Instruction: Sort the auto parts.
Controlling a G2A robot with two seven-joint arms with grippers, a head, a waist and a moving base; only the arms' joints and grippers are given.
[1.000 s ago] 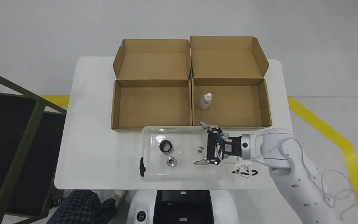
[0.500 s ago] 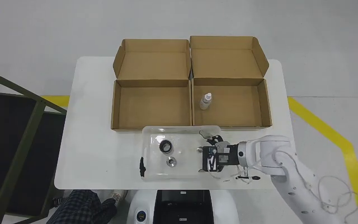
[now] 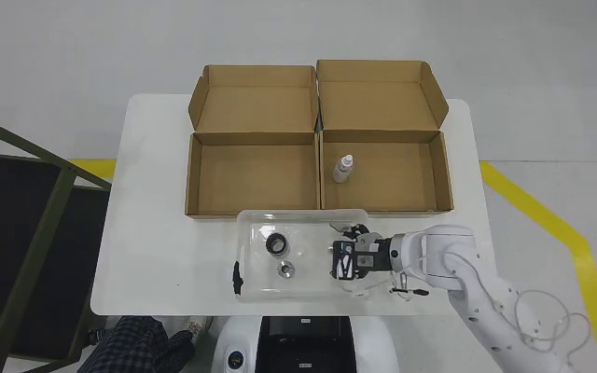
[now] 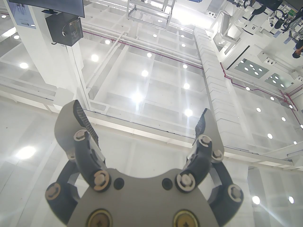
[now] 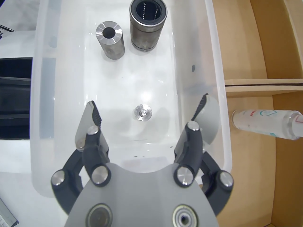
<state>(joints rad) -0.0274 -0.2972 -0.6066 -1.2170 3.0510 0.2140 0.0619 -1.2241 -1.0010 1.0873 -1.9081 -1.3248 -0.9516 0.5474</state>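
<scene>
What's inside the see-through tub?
Three metal parts: a big dark cylinder, a smaller silver cylinder with a hole, and a tiny shiny round piece. The right hand, open, covers one end of the tub, so anything beneath it is hidden.

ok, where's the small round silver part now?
The small silver part lies on the floor of the clear tray, just ahead of the open right gripper in its wrist view, apart from the two upright cylinders beyond.

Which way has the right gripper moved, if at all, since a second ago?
Yes. The right gripper moved mainly down toward the floor of the clear tray.
</scene>
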